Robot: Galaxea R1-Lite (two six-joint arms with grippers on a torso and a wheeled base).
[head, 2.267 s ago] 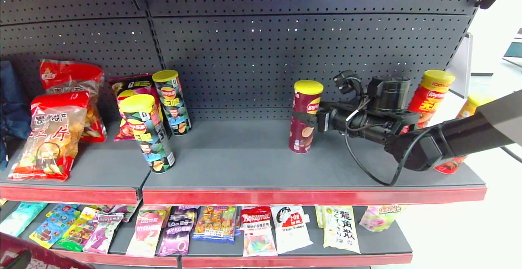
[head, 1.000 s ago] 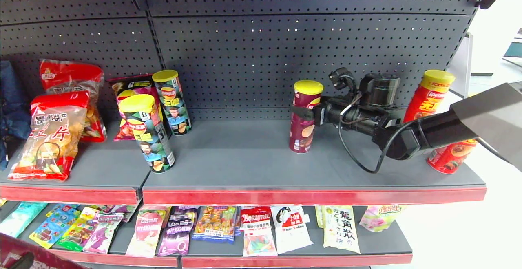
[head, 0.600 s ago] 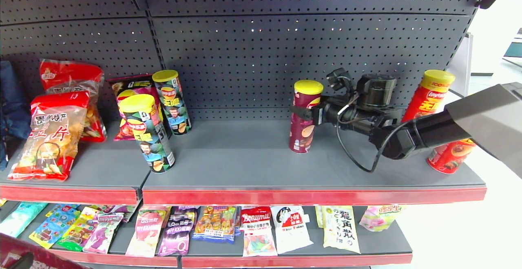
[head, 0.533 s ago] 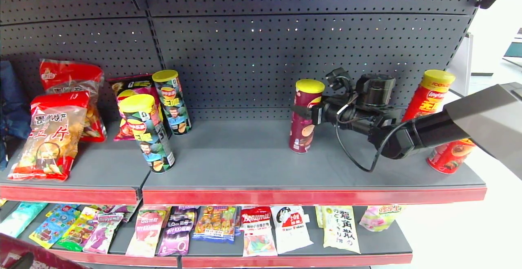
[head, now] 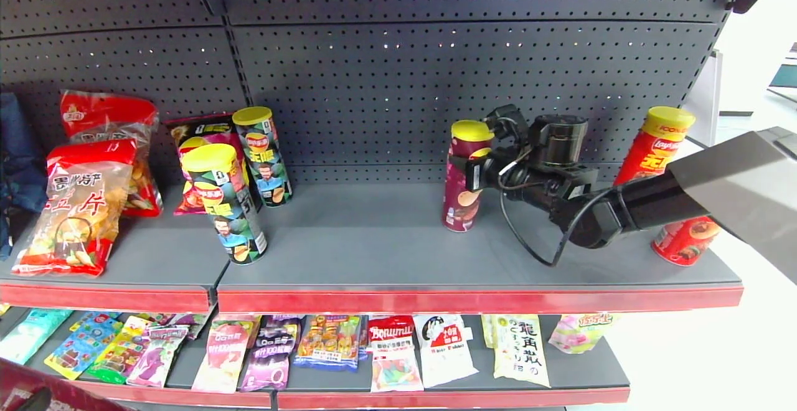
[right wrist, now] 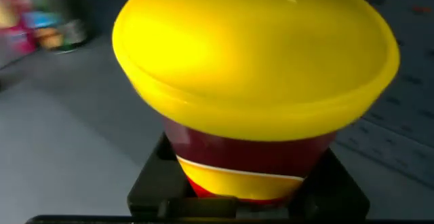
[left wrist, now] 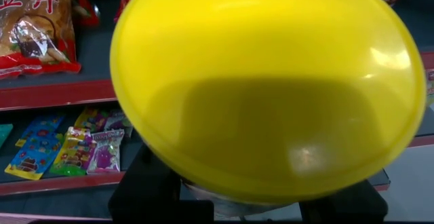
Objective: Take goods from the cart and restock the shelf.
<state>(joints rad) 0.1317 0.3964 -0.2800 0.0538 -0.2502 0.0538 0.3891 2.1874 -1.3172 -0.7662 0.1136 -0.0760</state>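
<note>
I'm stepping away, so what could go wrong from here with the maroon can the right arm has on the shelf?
1. The right gripper clamps the maroon can on its upper half; an uneven release could tip it on the shelf.
2. The right arm crosses in front of the red can near the shelf's end; withdrawing might knock it off.
3. The left gripper holds a yellow-lidded can hiding much of the shelf from its camera; placing may be imprecise.

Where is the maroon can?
Head view: maroon can on the upper shelf, right of centre, in the right end effector, left of the red can.
</note>
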